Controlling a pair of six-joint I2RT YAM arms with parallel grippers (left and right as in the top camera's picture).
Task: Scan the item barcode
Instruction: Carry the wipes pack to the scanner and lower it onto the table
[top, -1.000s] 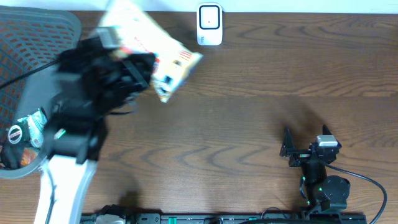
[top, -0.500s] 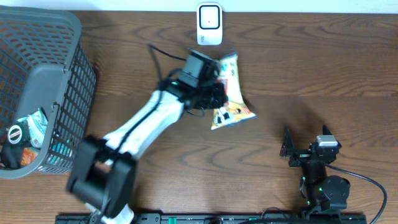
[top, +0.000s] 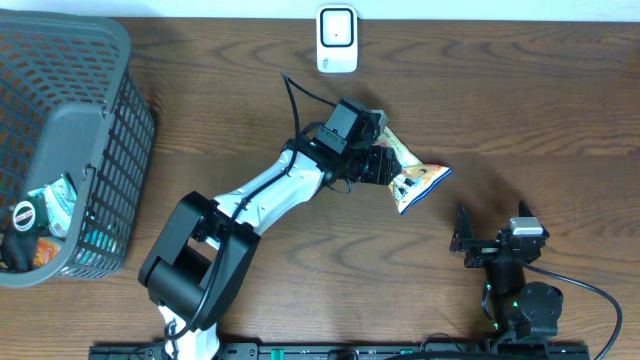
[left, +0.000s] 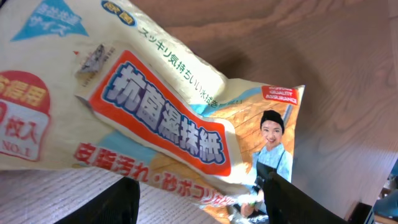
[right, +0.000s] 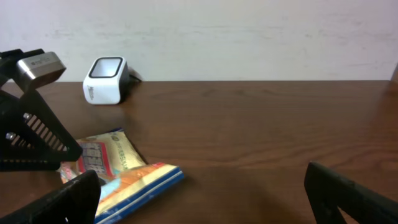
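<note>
Packet (top: 415, 178) on table (top: 500, 100), left fingers (left: 124, 202) spread (scanner (top: 337, 40) beyond)

The packet (left: 168, 118) reads "抗菌濕抹紙" on its orange label, plus "NO.1" and a red "QUALITY ASSURANCE" badge.

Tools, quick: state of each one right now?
Left tool: open, wipes packet lying at its tips, not gripped.
Right tool: open, empty.
</note>
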